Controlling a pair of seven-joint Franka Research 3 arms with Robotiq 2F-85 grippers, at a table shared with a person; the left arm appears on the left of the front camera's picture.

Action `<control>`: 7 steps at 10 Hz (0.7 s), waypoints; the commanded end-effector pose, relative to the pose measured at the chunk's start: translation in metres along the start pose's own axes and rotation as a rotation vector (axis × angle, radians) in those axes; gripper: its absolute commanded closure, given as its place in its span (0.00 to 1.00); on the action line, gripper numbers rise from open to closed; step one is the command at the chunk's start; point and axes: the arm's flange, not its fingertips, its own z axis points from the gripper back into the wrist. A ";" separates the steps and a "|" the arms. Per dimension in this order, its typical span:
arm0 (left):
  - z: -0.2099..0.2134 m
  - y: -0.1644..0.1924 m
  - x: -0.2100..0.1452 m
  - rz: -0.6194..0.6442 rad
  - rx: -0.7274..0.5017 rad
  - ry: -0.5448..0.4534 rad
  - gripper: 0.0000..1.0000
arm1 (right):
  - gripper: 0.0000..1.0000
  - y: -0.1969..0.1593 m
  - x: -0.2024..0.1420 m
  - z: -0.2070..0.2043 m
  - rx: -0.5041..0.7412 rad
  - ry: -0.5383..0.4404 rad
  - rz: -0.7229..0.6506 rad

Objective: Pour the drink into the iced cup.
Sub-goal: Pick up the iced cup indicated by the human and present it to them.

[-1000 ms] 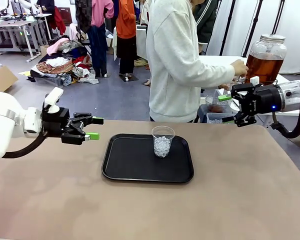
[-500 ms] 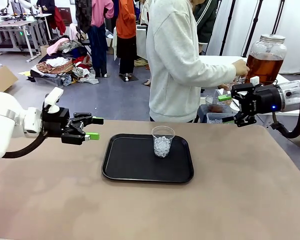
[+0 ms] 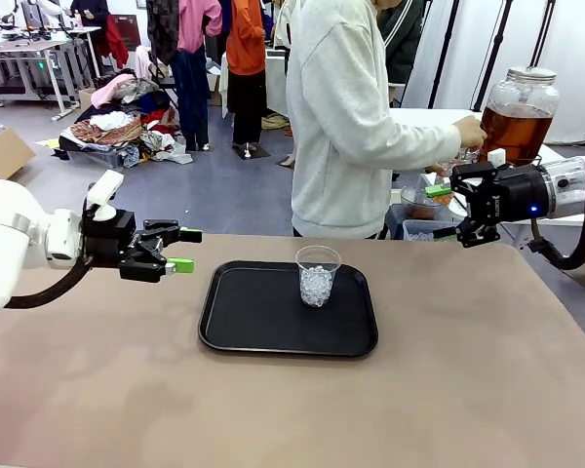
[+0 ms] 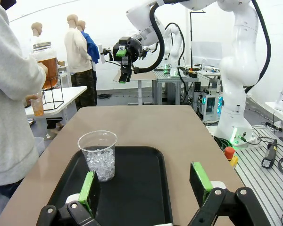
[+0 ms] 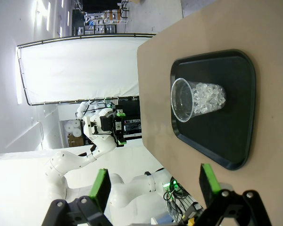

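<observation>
A clear plastic cup (image 3: pixel 318 276) holding ice stands upright on a black tray (image 3: pixel 263 327) in the middle of the table; the cup (image 4: pixel 99 155) and the cup (image 5: pixel 196 99) also show in both wrist views. The amber drink sits in a big glass jar dispenser (image 3: pixel 519 115) with a metal lid on a side table at the far right. The person's hand (image 3: pixel 467 131) is at the jar; a small cup of amber liquid (image 4: pixel 37 103) is in the other hand. My left gripper (image 3: pixel 183 250) hangs open left of the tray. My right gripper (image 3: pixel 447 210) is open, off the tray's far right.
The person in a pale sweatshirt (image 3: pixel 346 117) stands at the table's far edge, turned toward the side table. A bowl (image 3: pixel 424 202) and small items lie by the jar. Other people and clothes piles are far behind.
</observation>
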 end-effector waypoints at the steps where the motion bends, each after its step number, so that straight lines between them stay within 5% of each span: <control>1: 0.000 -0.002 0.002 -0.010 0.003 -0.004 0.00 | 0.00 0.002 0.000 0.000 0.002 -0.001 0.004; 7: 0.000 -0.002 0.002 -0.010 0.003 -0.004 0.00 | 0.00 0.002 0.000 0.000 0.002 -0.001 0.004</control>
